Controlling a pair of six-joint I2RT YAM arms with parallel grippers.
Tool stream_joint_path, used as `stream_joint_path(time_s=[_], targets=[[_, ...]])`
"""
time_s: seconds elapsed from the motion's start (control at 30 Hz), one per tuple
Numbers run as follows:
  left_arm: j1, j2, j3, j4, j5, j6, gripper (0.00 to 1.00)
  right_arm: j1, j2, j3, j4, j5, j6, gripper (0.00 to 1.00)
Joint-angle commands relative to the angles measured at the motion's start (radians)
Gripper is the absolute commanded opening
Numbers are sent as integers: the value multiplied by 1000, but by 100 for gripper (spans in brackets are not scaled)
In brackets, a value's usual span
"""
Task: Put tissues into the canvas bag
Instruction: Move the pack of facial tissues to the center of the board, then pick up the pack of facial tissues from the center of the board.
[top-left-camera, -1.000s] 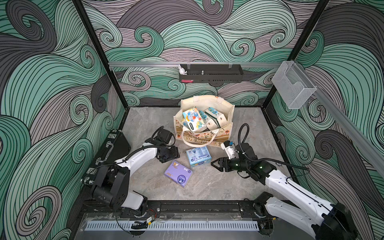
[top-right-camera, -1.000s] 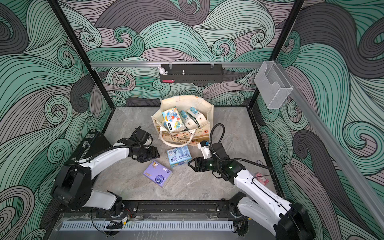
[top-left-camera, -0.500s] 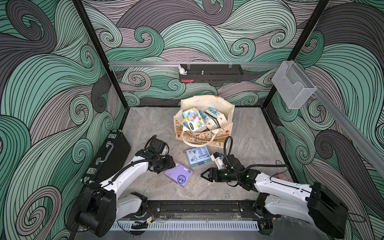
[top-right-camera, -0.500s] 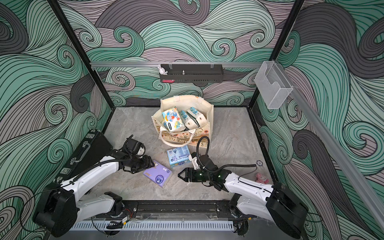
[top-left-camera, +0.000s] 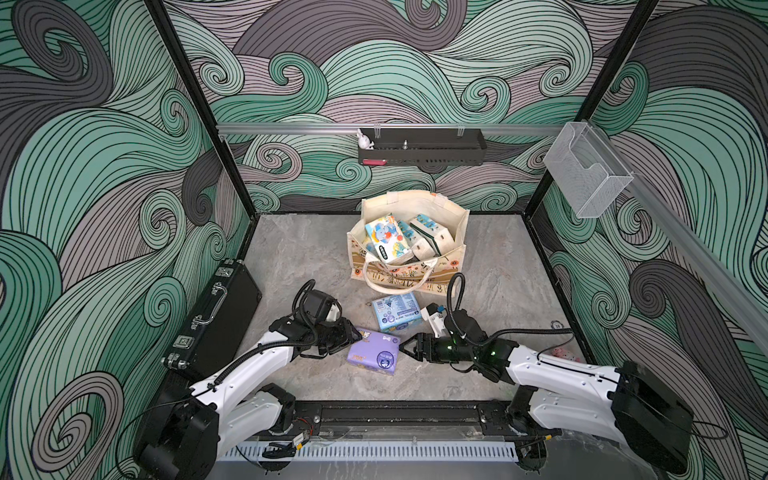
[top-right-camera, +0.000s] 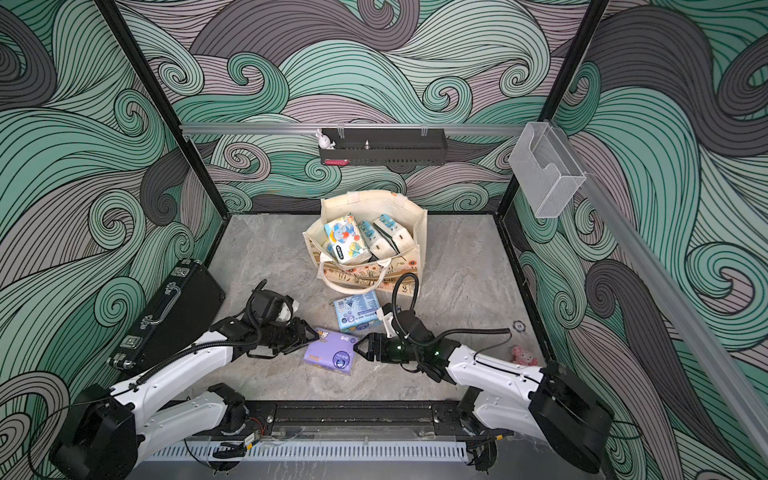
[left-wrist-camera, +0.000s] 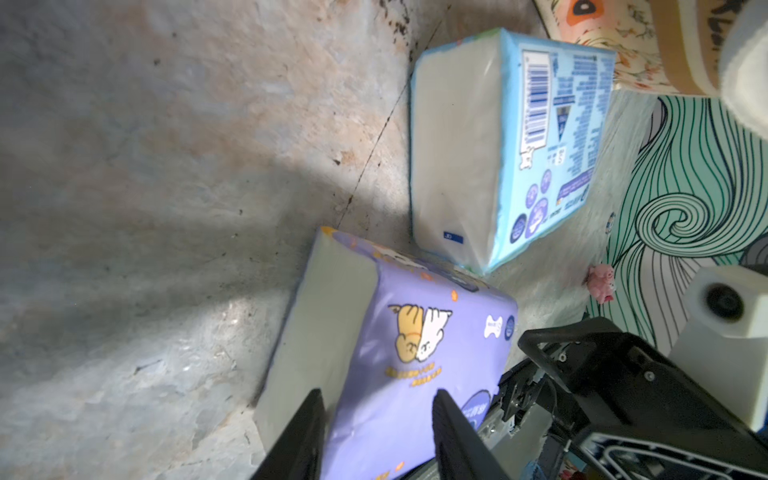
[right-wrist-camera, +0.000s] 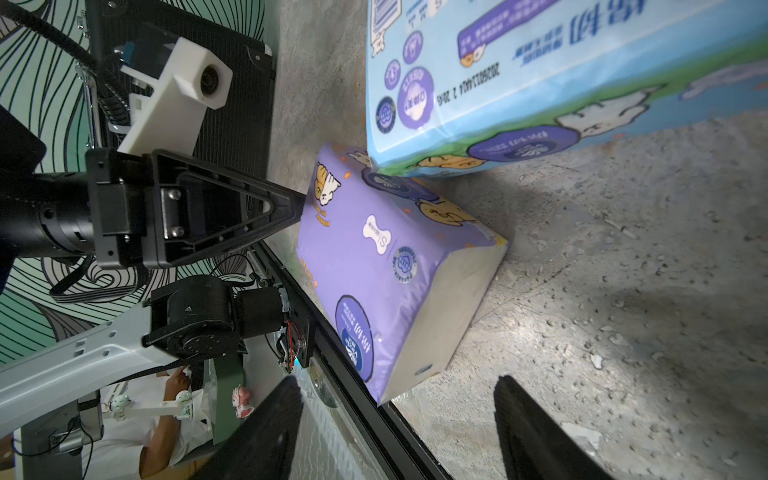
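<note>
Left pincer (left-wrist-camera: 378, 395) straddles purple tissues (left-wrist-camera: 407, 316) in wrist view; top views hide this.

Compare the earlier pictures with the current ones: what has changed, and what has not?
Left end effector moved a short way to the purple pack, fingers straddling its corner, nudging it rightward. Right end effector, open, advanced towards that pack. Blue pack and bag stayed.
</note>
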Motion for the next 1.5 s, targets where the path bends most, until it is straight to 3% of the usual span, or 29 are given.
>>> stream_joint_path(time_s=[0.0,0.3,0.43,0.6,1.1,1.47], targets=[[-7,-5,-18,21,22,-15,38,5,-16,-24,11,20,9,74],[-7,10,-68,25,20,1,28,5,18,-38,46,-1,12,77],[-7,11,-98,25,9,9,16,5,59,-35,72,-24,15,85],[-7,16,-129,12,-24,21,5,6,135,-35,171,-63,54,88],[-5,3,-172,-33,-54,60,4,14,367,45,357,-99,122,85],[-4,12,-170,-22,-42,57,4,36,539,66,640,-162,241,72]])
